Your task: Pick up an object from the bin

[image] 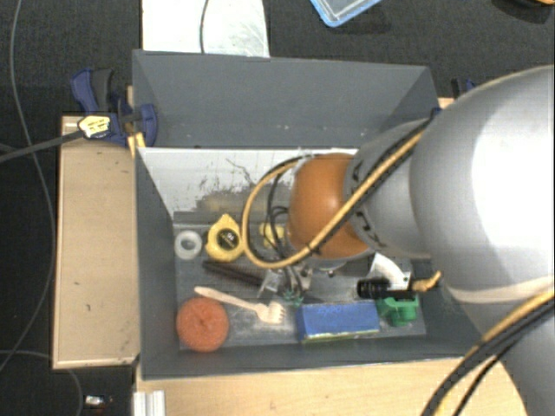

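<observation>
- The pincer (284, 289) is hanging low over the middle of the bin (277, 102), under the arm's orange wrist cover (321, 202). Whether it is standing apart or together cannot be told, because the wrist is hiding much of it.
- The thing nearest to it is the cream plastic fork. It is lying flat on the floor, with its tined head just in front of the pincer and its handle running left toward the orange-red ball (202, 323).
- The dark stick (234, 273) is lying just left of the pincer, and the blue sponge (338, 319) is sitting just right of the fork head, along the near wall.
- Nothing is showing inside the pincer, so the step in hand is likely the final lowering onto the fork.
- To do it well, the arm is probably needing to line the pincer across the thin handle near the head rather than along it, and to go right down to the floor, since the thing is lying so low.
- The crowding is the main risk: coming down slightly off could be catching the sponge's edge or the stick instead.
</observation>
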Available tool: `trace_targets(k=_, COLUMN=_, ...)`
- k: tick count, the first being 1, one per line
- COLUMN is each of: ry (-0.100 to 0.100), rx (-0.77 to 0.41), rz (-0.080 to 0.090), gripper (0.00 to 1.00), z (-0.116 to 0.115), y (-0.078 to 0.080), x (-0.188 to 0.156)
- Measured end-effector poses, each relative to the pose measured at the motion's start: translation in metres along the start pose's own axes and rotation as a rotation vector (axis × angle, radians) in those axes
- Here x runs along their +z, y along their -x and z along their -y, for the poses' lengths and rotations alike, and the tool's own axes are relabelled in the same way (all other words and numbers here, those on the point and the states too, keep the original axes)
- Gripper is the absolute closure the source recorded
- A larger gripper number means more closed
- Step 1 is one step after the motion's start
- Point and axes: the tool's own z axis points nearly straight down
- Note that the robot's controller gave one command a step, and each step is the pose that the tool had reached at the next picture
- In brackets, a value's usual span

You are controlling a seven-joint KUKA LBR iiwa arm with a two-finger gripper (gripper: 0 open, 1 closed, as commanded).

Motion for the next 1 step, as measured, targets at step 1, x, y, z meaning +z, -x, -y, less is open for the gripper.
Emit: trace_targets(k=1, ry=0.0, rx=0.003, rz=0.0, gripper=1.0, z=0.0, y=0.0, x=0.0)
